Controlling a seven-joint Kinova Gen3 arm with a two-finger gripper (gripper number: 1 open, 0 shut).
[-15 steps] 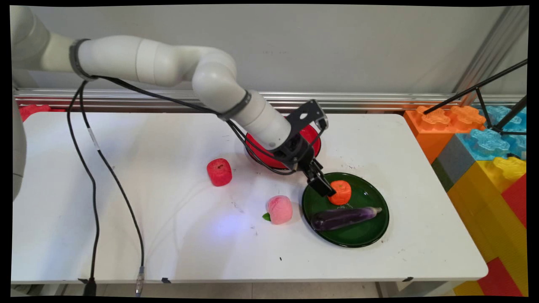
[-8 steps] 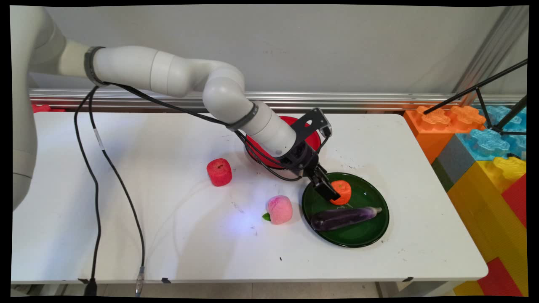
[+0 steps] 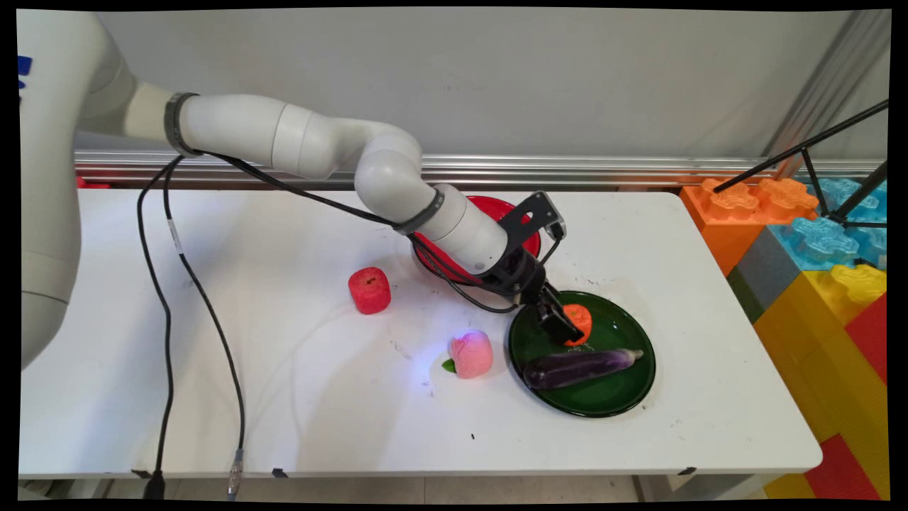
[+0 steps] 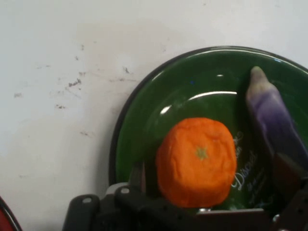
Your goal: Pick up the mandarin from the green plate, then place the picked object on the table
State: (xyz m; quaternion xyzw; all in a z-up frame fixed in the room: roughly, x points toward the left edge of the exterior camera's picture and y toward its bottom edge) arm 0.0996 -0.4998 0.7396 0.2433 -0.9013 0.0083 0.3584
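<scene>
The green plate point(image 3: 624, 383) is glossy and smooth, throwing bright highlights like glazed ceramic or hard plastic, and the red bowl point(image 3: 528, 238) behind it has the same shine; the orange point(image 4: 197, 161) on the plate looks matt and slightly dimpled, like soft foam, while the eggplant point(image 3: 578, 367) beside it has a smooth, faintly shiny skin. The red apple point(image 3: 369, 289) and the pink peach point(image 3: 471, 353) on the tabletop point(image 3: 284, 397) look matt and a little rough, like foam. The tabletop is smooth, matt white with small dark scuffs, and the gripper point(image 3: 564, 328) is matt black.
</scene>
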